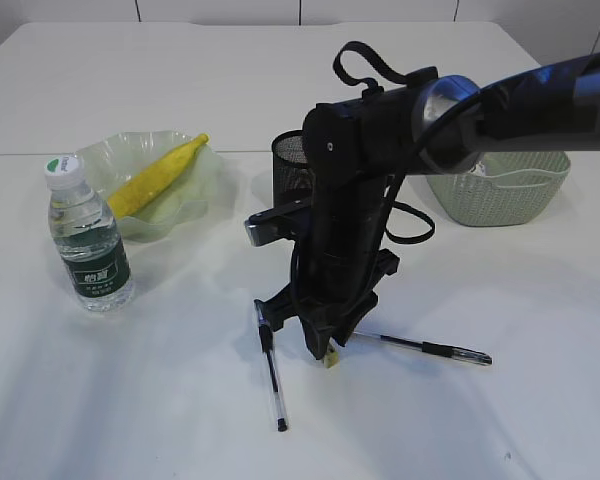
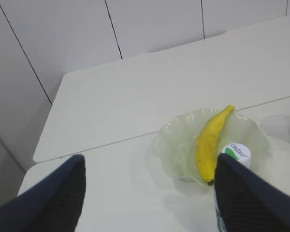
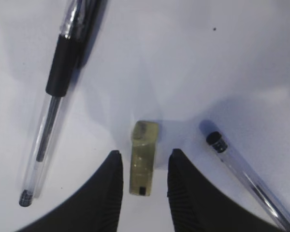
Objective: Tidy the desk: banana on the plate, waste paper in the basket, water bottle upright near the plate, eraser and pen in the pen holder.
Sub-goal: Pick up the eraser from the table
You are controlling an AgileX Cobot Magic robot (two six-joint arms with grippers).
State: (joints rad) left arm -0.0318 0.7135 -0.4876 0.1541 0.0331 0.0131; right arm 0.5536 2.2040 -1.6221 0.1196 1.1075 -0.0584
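My right gripper [image 3: 146, 153] points down at the desk [image 1: 180, 400], open, one jaw on each side of the small cream eraser [image 3: 144, 159] with a gap on both sides. The exterior view shows this gripper [image 1: 325, 345] low over the eraser [image 1: 332, 358], between two pens [image 1: 271, 370] [image 1: 425, 347]. The banana [image 1: 160, 175] lies in the plate [image 1: 195, 205], and the water bottle [image 1: 90, 245] stands upright beside it. Behind the arm stands the pen holder [image 1: 288, 165]. My left gripper [image 2: 150, 159] hangs open and empty above the desk near the plate [image 2: 174, 145]. A bit of white waste paper shows in the basket.
The sage-green basket [image 1: 500, 195] stands at the back right, partly behind my right arm. In the right wrist view one pen [image 3: 55, 92] lies left of the jaws and the other pen [image 3: 246, 174] lies right of them. A seam crosses the desk behind the plate.
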